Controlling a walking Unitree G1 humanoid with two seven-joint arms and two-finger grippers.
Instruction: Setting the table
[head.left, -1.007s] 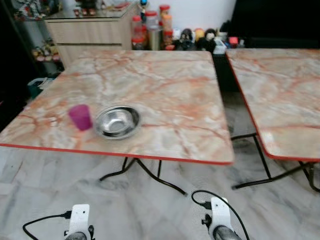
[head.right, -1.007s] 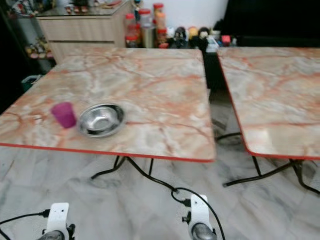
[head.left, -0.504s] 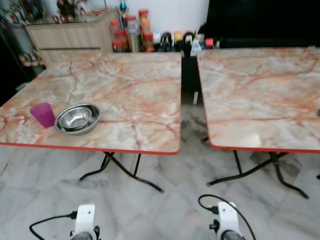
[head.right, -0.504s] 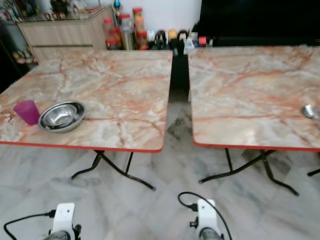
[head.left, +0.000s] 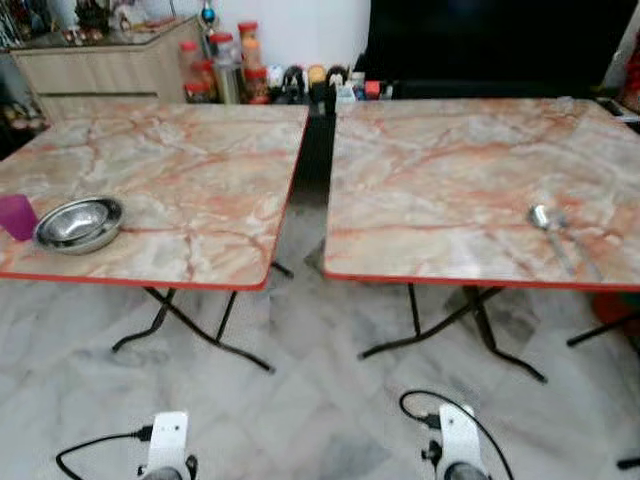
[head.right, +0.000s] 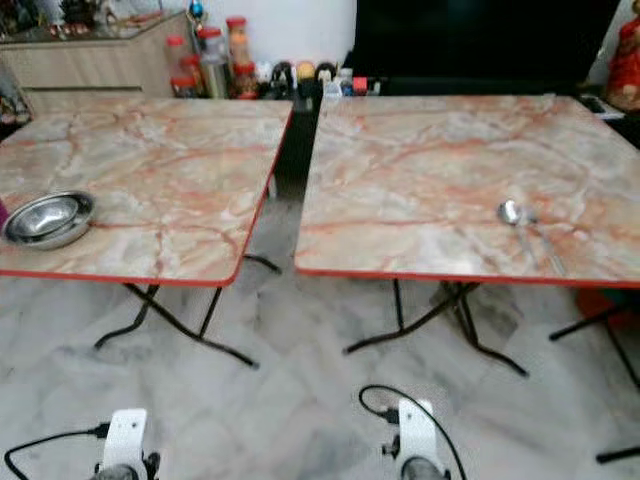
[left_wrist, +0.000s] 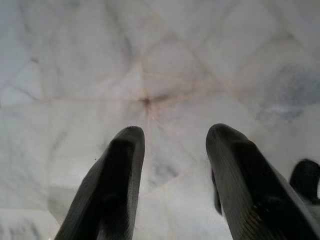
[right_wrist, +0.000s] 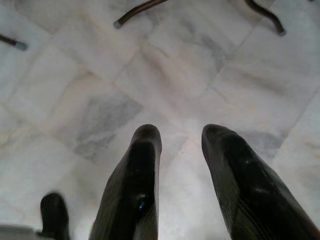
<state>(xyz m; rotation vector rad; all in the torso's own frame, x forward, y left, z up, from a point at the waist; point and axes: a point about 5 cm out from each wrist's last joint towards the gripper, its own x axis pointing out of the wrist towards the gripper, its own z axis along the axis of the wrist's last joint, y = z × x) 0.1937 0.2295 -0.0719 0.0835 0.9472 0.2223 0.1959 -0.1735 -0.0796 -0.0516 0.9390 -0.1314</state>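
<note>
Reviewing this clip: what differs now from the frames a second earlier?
The head camera has swung to the robot's right, bringing the right-hand table and its spoon into view. The bowl and purple cup kept their places on the left table. Nothing grasped or released; both grippers hang open over the floor.

A shiny round stainless-steel bowl sits upright, a smaller bowl inside it, near the front edge of the left marble-patterned, red-edged worktop. Just beside it, on its left, stands a small magenta plastic cup, cut by the picture's edge. On the right matching worktop a silver metal spoon lies flat, bowl end away from the front edge, handle pointing toward it.
</note>
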